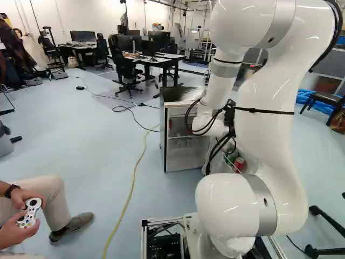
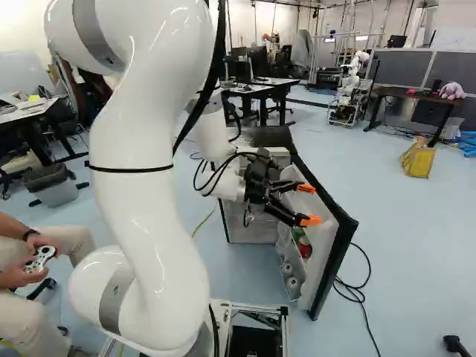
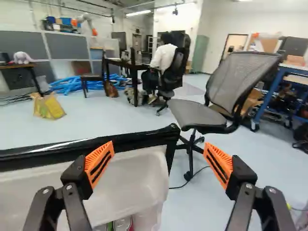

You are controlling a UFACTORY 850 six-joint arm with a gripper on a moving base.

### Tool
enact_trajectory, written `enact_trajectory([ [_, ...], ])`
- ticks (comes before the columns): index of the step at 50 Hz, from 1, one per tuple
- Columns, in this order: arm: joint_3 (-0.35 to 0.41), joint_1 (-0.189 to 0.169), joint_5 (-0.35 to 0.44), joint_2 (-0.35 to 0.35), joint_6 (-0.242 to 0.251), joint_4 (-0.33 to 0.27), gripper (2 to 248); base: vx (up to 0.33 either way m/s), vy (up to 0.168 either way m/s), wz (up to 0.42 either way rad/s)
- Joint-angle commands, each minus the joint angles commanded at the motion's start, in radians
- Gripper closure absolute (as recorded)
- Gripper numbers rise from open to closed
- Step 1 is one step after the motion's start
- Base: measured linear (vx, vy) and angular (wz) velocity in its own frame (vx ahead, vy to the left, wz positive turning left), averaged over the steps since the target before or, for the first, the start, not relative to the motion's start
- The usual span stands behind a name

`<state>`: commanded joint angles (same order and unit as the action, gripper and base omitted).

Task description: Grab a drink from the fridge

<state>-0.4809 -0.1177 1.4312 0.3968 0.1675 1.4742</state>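
Gripper [image 2: 308,204]: your fingers [image 3: 99,163] stand apart at the fridge door's [image 2: 338,260] inner side.
Red can [image 2: 305,250]: low inside the fridge door, beneath your gripper.

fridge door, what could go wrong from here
The open gripper hangs close to the door and could knock it. The upper bin may block its way down to the red can. Driving might snag the yellow cable lying alongside.
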Motion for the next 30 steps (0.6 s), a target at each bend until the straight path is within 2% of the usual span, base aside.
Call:
enact_trajectory([
  [30,0.227,0.119,0.0,-0.144,0.0,-0.315,3,0.0,0.0,0.0],
])
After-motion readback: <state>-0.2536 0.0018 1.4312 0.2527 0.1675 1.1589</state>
